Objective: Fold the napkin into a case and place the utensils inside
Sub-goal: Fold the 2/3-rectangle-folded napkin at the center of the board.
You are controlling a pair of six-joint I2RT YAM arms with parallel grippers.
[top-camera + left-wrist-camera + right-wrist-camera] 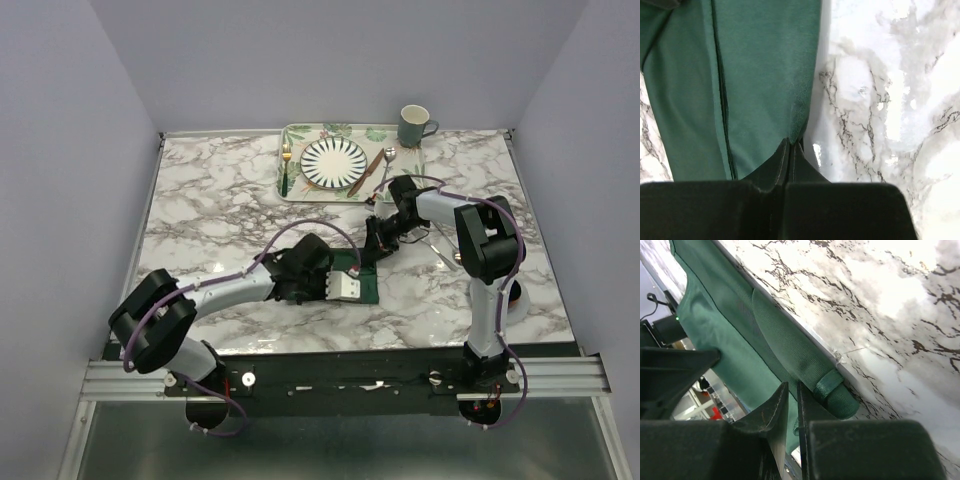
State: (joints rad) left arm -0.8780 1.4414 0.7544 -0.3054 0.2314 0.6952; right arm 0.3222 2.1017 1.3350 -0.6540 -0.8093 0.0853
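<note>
The dark green napkin [372,293] lies as a narrow folded strip on the marble table, mostly hidden under both grippers. My left gripper [791,144] is shut on the napkin's [765,75] near edge. My right gripper [793,389] is shut on a fold of the napkin [790,350], whose rolled corner lies just right of its fingertips. In the top view the left gripper [360,285] and right gripper [378,243] sit at opposite ends of the strip. The gold fork [286,165], brown knife [372,170] and silver spoon [388,160] lie on the tray beside the striped plate [334,162].
The leaf-patterned tray [300,190] sits at the back middle of the table. A green mug [415,125] stands at its right back corner. The marble table [200,210] is walled on three sides.
</note>
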